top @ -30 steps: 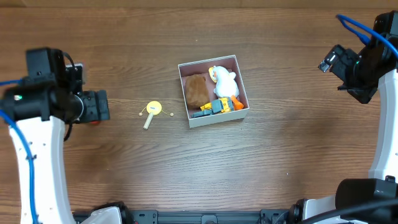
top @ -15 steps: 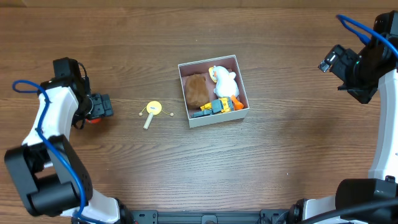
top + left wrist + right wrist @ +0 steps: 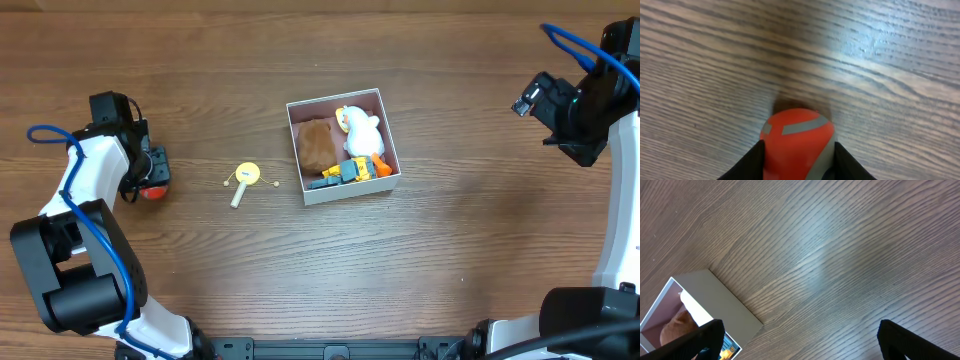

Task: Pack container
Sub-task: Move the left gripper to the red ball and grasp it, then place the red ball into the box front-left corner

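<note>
— Where do we find the container?

— We see the container (image 3: 350, 190) about mid-table, a little toward the far edge of the table (image 3: 460, 270). Inside it lie a brown toy (image 3: 317, 144), a white duck (image 3: 360, 130) and a yellow-and-blue toy (image 3: 350, 171), the last along the near wall.

— And the left claw?

— We read the left gripper (image 3: 797, 146) as clenched on the red toy (image 3: 797, 132). In its wrist view a black finger (image 3: 752, 162) lies flush against each side of it. The red toy sits low at the wood, well left of the container.

— Anything between them?

— A yellow toy (image 3: 244, 178) lies on the table, nearer the container than the red toy.

— The right claw?

— We see the right gripper (image 3: 800, 330) released, its fingers (image 3: 697, 340) wide apart with only bare wood between them. It hangs over the far right of the table, well apart from the container, whose corner shows at the lower left of its wrist view.
</note>
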`<state>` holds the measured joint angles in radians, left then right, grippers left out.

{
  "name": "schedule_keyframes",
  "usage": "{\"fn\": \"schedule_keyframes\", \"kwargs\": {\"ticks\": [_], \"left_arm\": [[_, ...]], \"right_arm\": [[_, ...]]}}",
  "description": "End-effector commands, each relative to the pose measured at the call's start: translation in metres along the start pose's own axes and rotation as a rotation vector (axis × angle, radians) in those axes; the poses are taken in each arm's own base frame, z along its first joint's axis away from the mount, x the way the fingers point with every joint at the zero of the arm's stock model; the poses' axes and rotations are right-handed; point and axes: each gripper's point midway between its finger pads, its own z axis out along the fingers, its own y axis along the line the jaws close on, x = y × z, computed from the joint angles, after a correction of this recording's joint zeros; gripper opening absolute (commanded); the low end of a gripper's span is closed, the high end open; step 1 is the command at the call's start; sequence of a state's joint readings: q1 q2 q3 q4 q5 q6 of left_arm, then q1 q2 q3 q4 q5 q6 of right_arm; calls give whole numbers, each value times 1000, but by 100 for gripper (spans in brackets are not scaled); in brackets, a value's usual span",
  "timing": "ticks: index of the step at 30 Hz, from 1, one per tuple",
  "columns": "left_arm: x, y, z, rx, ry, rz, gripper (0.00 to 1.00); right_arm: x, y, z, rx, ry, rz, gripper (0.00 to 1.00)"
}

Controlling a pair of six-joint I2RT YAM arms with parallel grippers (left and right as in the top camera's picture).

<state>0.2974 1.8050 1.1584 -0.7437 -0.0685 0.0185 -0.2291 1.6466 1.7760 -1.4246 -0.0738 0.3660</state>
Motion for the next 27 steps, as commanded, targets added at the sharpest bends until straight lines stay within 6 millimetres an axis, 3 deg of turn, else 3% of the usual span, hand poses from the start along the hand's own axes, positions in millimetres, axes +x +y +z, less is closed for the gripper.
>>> {"fn": "schedule_keyframes", "kwargs": {"ticks": [1,5,7,11,14,20,24,27], "left_arm": [[4,-8,-4,71,45,5,19],[-16,-34,-47,216,34,71,20],[-35,-56,-89,313,-8,132,22],[-61,-127,-176,457,-151,350,20],[-60,-189,-209,495,-247,533,19],[-31,-311,-220,502,-371,825,23],[4,-354,-189,472,-282,915,22],[24,-363,-158,449,-173,944,20]], "right_arm": [[-3,-1,-1,5,-12,2,100],[-3,-1,-1,8,-13,2,100],[-3,-1,-1,8,-13,2,100],[-3,-1,-1,8,-13,2,100],[-3,-1,-1,8,-13,2,100],[-3,-1,-1,8,-12,2,100],[-2,-2,-1,10,-8,2,100],[-1,-2,-1,11,-6,3,100]]}}
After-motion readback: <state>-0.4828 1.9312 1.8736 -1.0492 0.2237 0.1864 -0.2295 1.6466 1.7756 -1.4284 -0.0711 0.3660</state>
